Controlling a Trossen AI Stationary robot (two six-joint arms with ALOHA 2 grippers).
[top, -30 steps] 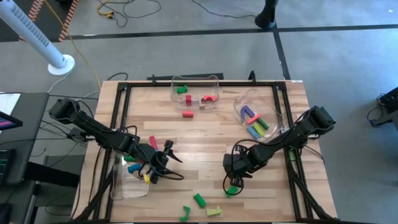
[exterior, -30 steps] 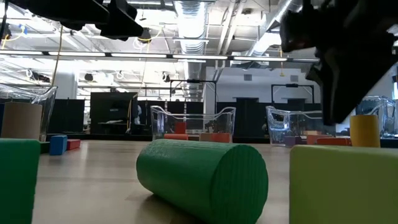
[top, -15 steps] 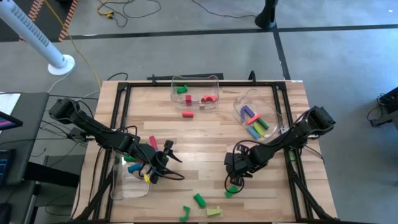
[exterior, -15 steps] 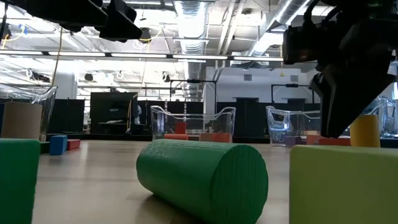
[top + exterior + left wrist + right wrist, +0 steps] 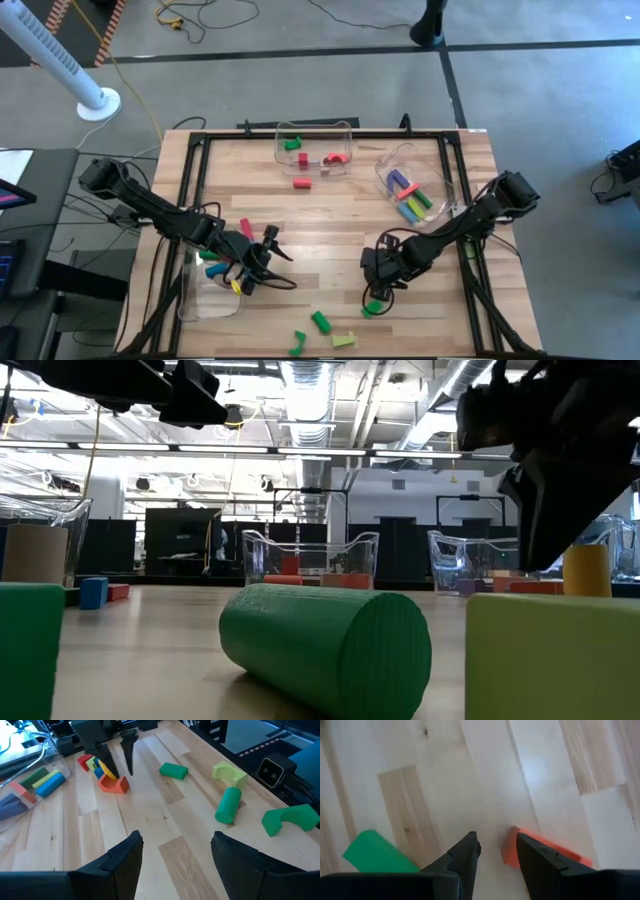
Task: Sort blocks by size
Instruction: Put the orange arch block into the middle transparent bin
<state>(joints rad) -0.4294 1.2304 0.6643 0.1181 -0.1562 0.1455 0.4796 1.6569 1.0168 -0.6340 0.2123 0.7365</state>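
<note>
Orange block (image 5: 540,851) beside right hand (image 5: 497,845), wrist-view only

Right tool (image 5: 371,291): sits about as far back from the front edge of the surface (image 5: 330,215) as a second earlier, no clear shift in the high view. Low view: its dark bulk stands slightly lower, uncovering no more of the yellow cylinder (image 5: 586,569) behind it.
</note>
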